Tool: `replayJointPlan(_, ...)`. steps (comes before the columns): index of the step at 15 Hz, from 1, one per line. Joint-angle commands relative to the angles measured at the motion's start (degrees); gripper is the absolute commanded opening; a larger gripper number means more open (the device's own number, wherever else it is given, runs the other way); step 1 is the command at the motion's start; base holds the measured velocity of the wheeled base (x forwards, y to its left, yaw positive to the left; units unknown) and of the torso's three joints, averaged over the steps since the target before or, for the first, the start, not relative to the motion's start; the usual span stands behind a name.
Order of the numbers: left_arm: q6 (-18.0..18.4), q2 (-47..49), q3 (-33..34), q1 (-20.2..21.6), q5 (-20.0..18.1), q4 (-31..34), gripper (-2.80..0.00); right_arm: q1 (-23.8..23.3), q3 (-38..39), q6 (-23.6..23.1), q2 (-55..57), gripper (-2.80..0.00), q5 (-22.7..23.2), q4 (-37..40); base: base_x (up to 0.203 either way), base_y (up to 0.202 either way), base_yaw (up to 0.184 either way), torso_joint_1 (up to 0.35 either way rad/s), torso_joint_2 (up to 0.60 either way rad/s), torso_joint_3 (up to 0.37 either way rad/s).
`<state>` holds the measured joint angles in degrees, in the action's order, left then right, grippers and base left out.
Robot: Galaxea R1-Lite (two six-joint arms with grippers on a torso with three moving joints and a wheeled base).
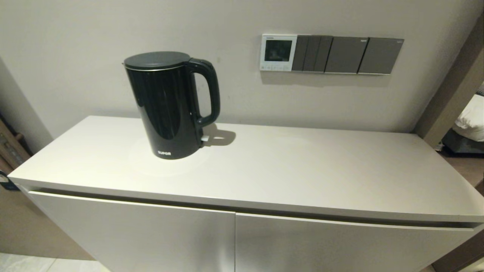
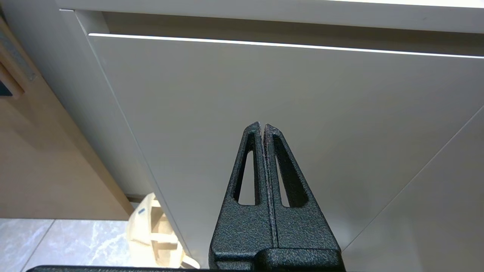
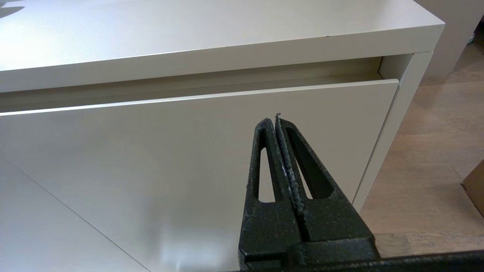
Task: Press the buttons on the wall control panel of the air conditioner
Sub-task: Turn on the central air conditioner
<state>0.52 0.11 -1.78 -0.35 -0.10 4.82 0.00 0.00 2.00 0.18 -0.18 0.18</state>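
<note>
Progress looks like nil so far: the panel (image 1: pixel 278 52) hangs on the wall untouched, its screen dark, and neither arm shows in the head view at all, so I judge every press is yet to come. From the middle of the head view the panel sits at about one o'clock, high on the wall above the cabinet (image 1: pixel 302 177), with the buttons (image 1: pixel 275 67) strung along its lower edge and the grey switch plates (image 1: pixel 348 55) running off at its three o'clock. A black kettle (image 1: pixel 170 105) stands on the cabinet top at the panel's eight o'clock, well apart from it and, by my reckoning, clear of a reach from the right side. Both arms are low, down in front of the cabinet doors. The left gripper (image 2: pixel 262 126) has its fingers pressed together on nothing, aimed at the left door. The right gripper (image 3: pixel 275 120) is likewise closed up and bare, aimed at the right door just under the cabinet's top edge. The right arm seems the nearer one for the job, and its joined tips would serve as a single poking point, once lifted to the wall
</note>
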Motion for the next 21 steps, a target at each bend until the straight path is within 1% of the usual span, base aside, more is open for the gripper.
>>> replayJointPlan(1, 0.0, 0.0, 0.0, 0.0, 0.0, 0.0, -2.8, 0.0, 0.2, 0.0, 0.1, -2.8, 0.0, 0.0, 0.0, 0.0, 0.0, 0.0, 0.0, 0.0)
replayJointPlan(21, 0.0, 0.0, 0.0, 0.0, 0.0, 0.0, -2.8, -0.1, 0.0, -0.4, -0.1, -2.8, -0.2, -0.3, 0.0, 0.0, 0.0, 0.0, 0.0, 0.0)
